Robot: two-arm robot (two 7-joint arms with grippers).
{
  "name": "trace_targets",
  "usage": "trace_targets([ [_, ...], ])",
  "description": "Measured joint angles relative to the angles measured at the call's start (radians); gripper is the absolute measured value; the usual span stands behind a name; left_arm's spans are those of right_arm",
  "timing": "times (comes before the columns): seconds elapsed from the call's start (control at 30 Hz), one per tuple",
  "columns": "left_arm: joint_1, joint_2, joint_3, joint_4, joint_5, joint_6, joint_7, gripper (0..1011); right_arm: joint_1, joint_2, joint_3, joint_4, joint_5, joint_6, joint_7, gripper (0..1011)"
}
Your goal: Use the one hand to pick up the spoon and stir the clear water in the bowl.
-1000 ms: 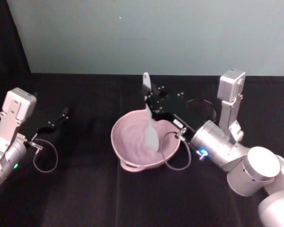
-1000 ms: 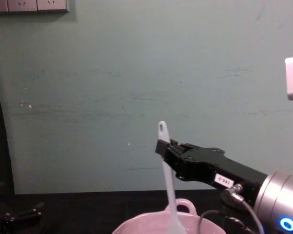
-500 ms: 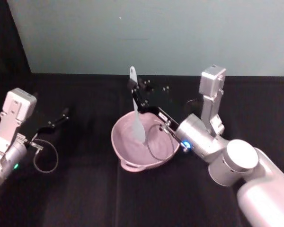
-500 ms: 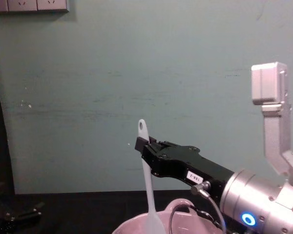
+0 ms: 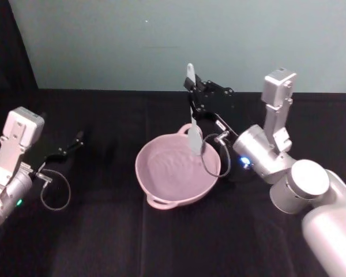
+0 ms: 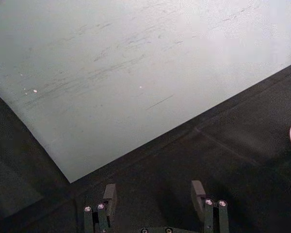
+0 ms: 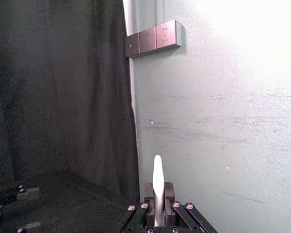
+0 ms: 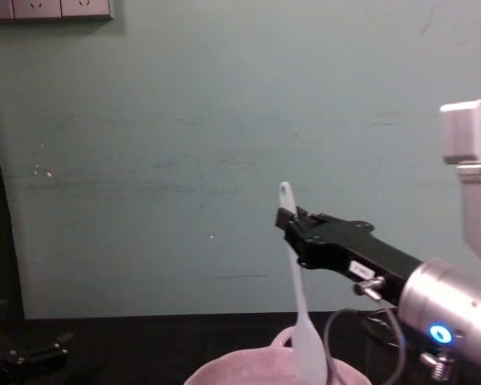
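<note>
Right hand (image 5: 191,86) clamped on the spoon (image 5: 192,112) high on its handle, just under the holed end. Spoon's long axis near upright, blade hanging straight down from the hand. Blade sits at the far right part of the bowl (image 5: 140,173), close inside the rim; cannot tell if its tip is wet. Bowl's open middle lies toward the robot and to its left of the blade, so the stirring sweep probably runs that way. Left hand (image 5: 75,141) parked on the surface (image 5: 104,231), fingers apart, well apart from the bowl.
</note>
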Motion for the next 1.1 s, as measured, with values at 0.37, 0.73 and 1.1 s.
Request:
trace_targets([
  [0.37, 0.000, 0.000, 0.000, 0.000, 0.000, 0.000, 0.000, 1011, -0.151, 0.087, 0.006, -0.248, 0.092, 0.123, 0.097, 125],
  [0.73, 0.000, 0.000, 0.000, 0.000, 0.000, 0.000, 0.000, 1011, -0.105, 0.053, -0.051, -0.177, 0.197, 0.181, 0.200, 125],
  [1.1, 0.000, 0.000, 0.000, 0.000, 0.000, 0.000, 0.000, 1011, 0.039, -0.043, -0.074, 0.091, 0.136, 0.004, 0.167, 125],
])
